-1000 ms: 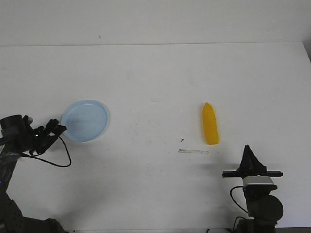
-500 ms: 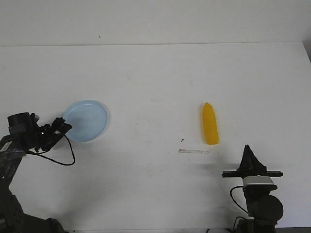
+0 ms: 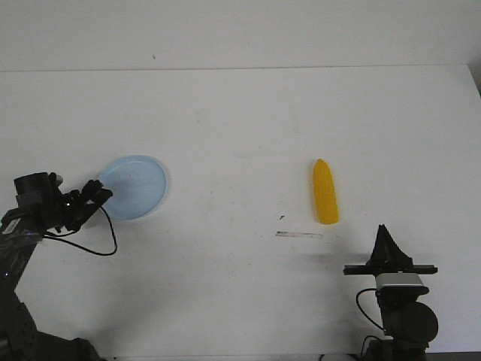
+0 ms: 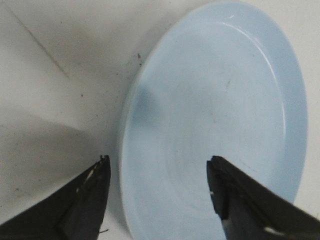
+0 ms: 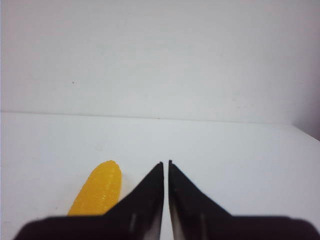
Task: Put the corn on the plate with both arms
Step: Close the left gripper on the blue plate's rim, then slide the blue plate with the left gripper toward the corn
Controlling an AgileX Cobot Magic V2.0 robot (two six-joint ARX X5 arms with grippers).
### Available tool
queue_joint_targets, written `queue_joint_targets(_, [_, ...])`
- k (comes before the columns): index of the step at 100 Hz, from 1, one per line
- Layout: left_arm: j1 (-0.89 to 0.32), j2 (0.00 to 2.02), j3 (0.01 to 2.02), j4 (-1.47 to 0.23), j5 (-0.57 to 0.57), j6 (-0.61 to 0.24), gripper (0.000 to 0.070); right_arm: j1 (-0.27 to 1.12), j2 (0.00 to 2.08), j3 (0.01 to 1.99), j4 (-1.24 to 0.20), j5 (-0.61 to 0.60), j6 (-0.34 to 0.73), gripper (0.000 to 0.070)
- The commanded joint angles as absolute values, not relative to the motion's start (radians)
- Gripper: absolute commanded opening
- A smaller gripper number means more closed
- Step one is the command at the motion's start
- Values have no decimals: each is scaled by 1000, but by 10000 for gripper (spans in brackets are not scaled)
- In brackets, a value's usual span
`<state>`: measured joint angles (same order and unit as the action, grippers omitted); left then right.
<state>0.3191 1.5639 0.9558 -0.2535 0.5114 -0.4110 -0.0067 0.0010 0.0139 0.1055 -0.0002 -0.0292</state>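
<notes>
The pale blue plate [image 3: 137, 186] lies flat at the left of the white table. My left gripper [image 3: 100, 195] is at its left rim. In the left wrist view this gripper [image 4: 158, 161] is open, one finger outside the rim of the plate [image 4: 225, 100] and the other over its inside. The yellow corn [image 3: 325, 192] lies right of centre, lengthwise front to back, nothing touching it. My right gripper [image 3: 384, 230] sits near the front edge, in front of and to the right of the corn. Its wrist view shows the right gripper [image 5: 166, 163] shut and empty, the corn [image 5: 97, 190] just beside it.
A thin pale strip [image 3: 299, 235] lies on the table just in front of the corn. The table's back edge [image 3: 240, 69] meets a plain wall, and its right edge [image 3: 473, 83] shows at the far right.
My left arm has moved right, bringing its open gripper up to the plate's left rim. The plate has not moved. The right arm and the corn have not moved.
</notes>
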Motion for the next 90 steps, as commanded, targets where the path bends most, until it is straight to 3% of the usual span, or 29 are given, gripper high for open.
queue_joint_targets(1, [324, 1583, 973, -252, 508, -413, 359, -6, 1, 13, 112, 1, -20, 14])
queue_joint_targets(9, [324, 1583, 973, -252, 490, -413, 345, -6, 1, 13, 112, 1, -20, 14])
queue_joint_targets(19, [324, 1584, 973, -252, 475, -413, 274, -6, 1, 13, 112, 0, -20, 14])
queue_joint_targets(53, [320, 1604, 973, -244, 476, -414, 272, -6, 1, 13, 112, 1, -20, 14])
queue_joint_targets(61, [318, 1615, 973, -241, 476, -414, 231, -6, 1, 13, 112, 0, -20, 14])
queue_joint_targets(82, [306, 1636, 973, -241, 476, -414, 226, -6, 1, 13, 112, 1, -20, 14])
queue_joint_targets(90, [301, 1637, 973, -241, 476, -414, 159, -6, 1, 13, 112, 1, -20, 14])
